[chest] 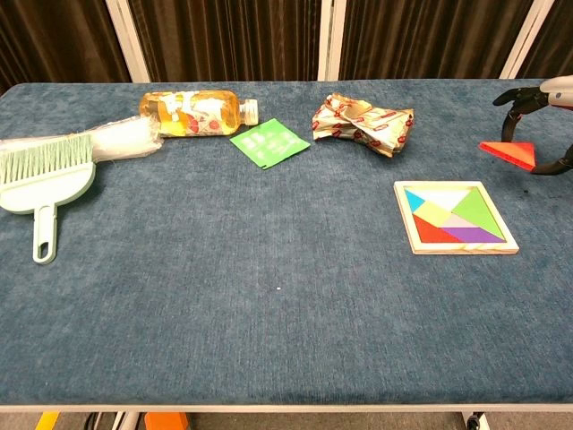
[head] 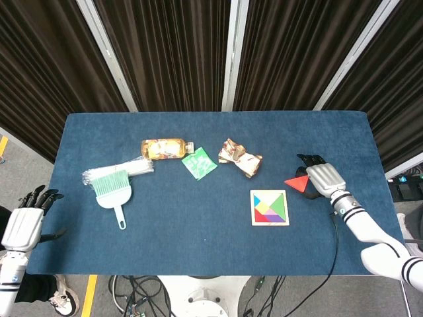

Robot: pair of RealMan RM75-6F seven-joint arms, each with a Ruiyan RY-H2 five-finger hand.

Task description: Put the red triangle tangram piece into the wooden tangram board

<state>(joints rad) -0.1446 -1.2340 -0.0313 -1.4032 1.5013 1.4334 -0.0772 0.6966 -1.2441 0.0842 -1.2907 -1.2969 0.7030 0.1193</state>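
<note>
The red triangle piece [head: 297, 183] [chest: 509, 152] is pinched in my right hand [head: 316, 179] [chest: 535, 124] and hangs a little above the cloth, just up and right of the wooden tangram board [head: 269, 207] [chest: 458, 218]. The board lies flat and holds several coloured pieces. My left hand [head: 24, 219] hangs off the table's left edge with its fingers spread and nothing in it; the chest view does not show it.
A crumpled snack wrapper [head: 240, 156] lies behind the board. Further left are a green packet [head: 199, 163], a juice bottle [head: 164, 148] on its side, and a green brush with clear plastic [head: 112, 186]. The blue table [head: 198, 231] ends near the right hand.
</note>
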